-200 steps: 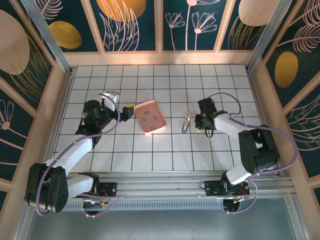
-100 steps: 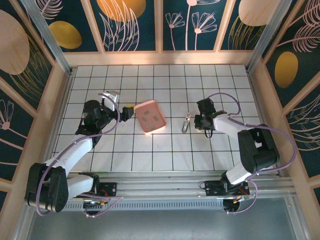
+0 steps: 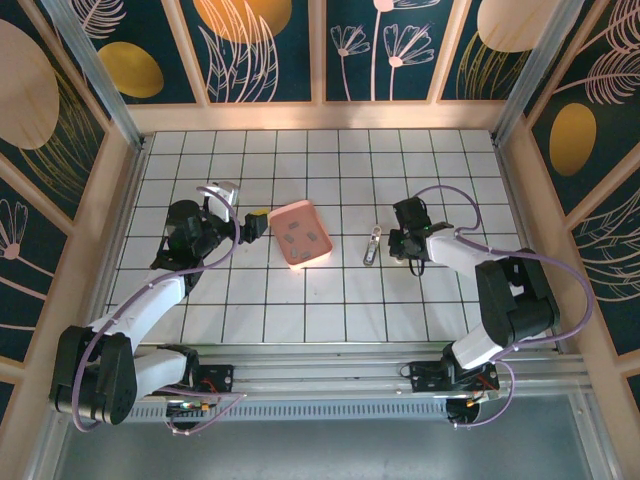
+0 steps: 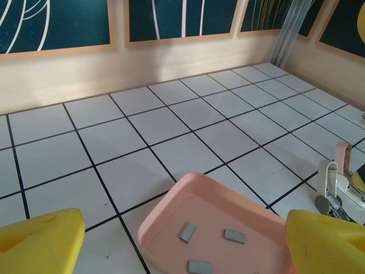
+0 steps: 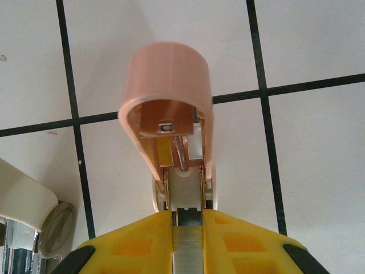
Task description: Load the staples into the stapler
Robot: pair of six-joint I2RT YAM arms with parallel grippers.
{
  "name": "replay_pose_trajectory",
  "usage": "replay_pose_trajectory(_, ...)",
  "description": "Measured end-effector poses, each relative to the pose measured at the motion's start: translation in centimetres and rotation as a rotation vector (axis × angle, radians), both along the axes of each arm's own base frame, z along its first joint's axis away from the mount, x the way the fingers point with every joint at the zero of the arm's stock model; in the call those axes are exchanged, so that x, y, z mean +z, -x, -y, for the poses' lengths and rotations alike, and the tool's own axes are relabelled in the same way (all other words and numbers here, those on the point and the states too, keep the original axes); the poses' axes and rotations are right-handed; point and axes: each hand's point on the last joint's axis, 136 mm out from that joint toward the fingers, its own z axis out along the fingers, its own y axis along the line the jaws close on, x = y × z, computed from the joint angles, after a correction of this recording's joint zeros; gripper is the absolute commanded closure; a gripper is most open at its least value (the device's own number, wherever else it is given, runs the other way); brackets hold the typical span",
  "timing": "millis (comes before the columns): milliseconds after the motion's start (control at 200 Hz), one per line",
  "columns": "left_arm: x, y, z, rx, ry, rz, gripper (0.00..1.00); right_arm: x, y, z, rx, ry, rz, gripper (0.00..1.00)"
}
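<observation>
Now the right gripper (image 5: 188, 224) pinches a staple strip (image 5: 188, 251) at the back of the open stapler (image 5: 169, 91). The left gripper (image 4: 185, 227) hangs spread wide over the pink tray (image 4: 162, 212) of staples (image 4: 234, 236).

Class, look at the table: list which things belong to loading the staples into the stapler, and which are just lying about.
Belongs to the job: staples; stapler, lid up; staple strip held in the right gripper; open left gripper.
Just lying about: pink tray under the staples; tiled table.

Matt pink tray (image 4: 158, 212); staples (image 4: 234, 236) seemingly metal.
</observation>
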Motion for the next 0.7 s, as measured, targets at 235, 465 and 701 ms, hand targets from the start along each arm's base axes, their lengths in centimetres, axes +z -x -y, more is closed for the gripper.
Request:
replay_pose_trajectory(235, 0.00, 0.00, 0.00, 0.000, 0.000, 0.000, 0.10, -0.09, -0.02, -0.01, 0.000, -0.005, 0.012, 0.81)
replay_pose_trajectory(465, 0.00, 0.00, 0.00, 0.000, 0.000, 0.000, 0.10, -0.01, 0.07, 0.03, -0.001, -0.009, 0.025, 0.81)
replay_pose_trajectory(701, 0.00, 0.01, 0.03, -0.001, 0.000, 0.000, 0.10, 0.02, 0.56, 0.06, 0.004, -0.004, 0.033, 0.81)
